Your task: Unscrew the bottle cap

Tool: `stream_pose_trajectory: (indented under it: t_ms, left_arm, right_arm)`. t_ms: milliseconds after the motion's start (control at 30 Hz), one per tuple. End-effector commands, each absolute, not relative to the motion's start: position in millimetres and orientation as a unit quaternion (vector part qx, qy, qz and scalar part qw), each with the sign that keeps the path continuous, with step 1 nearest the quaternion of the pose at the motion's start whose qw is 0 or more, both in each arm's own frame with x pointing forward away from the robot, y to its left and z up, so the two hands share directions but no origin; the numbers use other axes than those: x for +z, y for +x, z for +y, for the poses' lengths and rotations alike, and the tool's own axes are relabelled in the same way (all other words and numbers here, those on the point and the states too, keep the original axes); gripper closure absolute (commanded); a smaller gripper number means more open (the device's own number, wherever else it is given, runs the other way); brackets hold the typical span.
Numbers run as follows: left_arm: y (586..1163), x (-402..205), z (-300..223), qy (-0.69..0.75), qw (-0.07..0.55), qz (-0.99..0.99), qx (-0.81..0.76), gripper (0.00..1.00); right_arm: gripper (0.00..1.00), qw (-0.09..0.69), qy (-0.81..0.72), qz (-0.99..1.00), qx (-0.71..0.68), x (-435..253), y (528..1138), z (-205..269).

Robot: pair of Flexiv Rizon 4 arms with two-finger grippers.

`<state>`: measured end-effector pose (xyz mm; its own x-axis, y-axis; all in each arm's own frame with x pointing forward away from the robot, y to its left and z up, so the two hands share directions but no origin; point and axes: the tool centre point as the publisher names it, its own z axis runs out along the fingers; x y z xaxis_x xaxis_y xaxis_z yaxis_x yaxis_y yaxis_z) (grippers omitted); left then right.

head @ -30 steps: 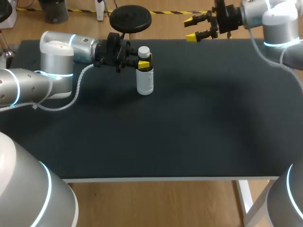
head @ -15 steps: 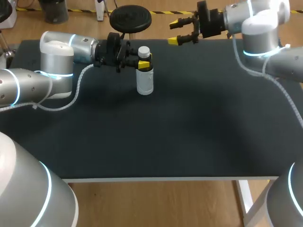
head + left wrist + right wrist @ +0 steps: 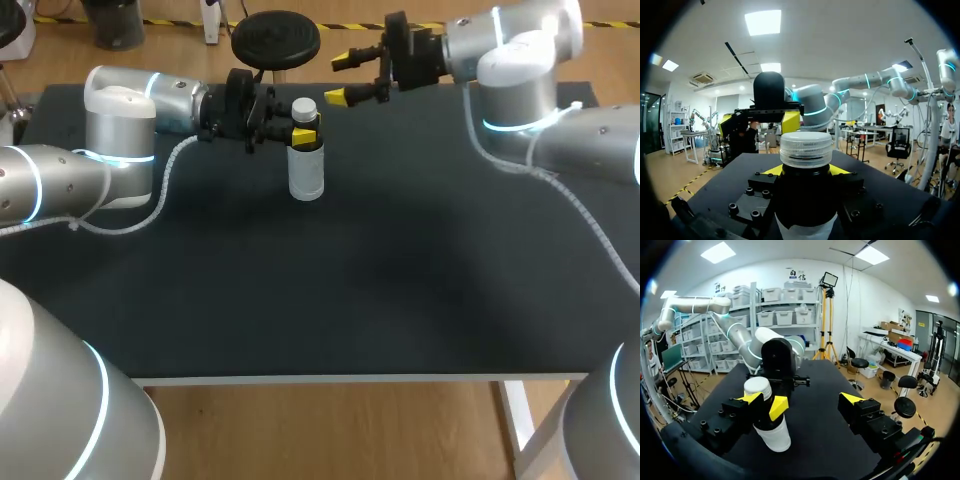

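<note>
A dark bottle (image 3: 306, 170) with a white label and cap (image 3: 304, 106) stands upright near the table's far edge. My left gripper (image 3: 304, 128) comes in level from the left and is shut on the bottle's neck just under the cap. In the left wrist view the cap (image 3: 806, 149) rises between the yellow tips of my left gripper (image 3: 806, 172). My right gripper (image 3: 338, 79) hangs open just right of the cap and a little above it. In the right wrist view the bottle (image 3: 775, 432) stands by one finger of my right gripper (image 3: 800, 400), not between the two.
The black tabletop (image 3: 400, 280) stretches wide toward the front. Its far edge runs just behind the bottle. My left arm's grey body (image 3: 120, 130) lies along the table's far left.
My right arm has swung left from the table's far right corner toward the cap, its gripper still open. The left gripper and the bottle have not moved.
</note>
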<state>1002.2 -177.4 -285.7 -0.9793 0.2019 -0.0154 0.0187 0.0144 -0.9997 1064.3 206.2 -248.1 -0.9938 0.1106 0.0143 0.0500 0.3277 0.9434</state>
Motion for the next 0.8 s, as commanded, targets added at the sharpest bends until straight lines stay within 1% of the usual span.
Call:
stream_pose_trajectory:
  t_ms: [33, 167, 567, 800]
  left_arm:
    - [1004.5, -286.7, -177.0, -0.08, 0.068, -0.708, 0.698, 1.0]
    - [1004.5, -286.7, -177.0, -0.08, 0.068, -0.708, 0.698, 1.0]
    - [1004.5, -286.7, -177.0, -0.08, 0.068, -0.708, 0.698, 1.0]
    - [1004.5, -286.7, -177.0, -0.08, 0.068, -0.708, 0.698, 1.0]
  right_arm:
    - [0.0, 0.036, 0.054, 0.817, 0.573, -246.2, 1060.6, 215.8]
    - [0.0, 0.046, 0.061, 0.813, 0.577, -243.3, 1050.7, 217.0]
    - [0.0, 0.036, 0.066, 0.81, 0.582, -241.4, 1035.8, 214.8]
    - [0.0, 0.023, 0.068, 0.814, 0.576, -248.6, 1027.6, 224.5]
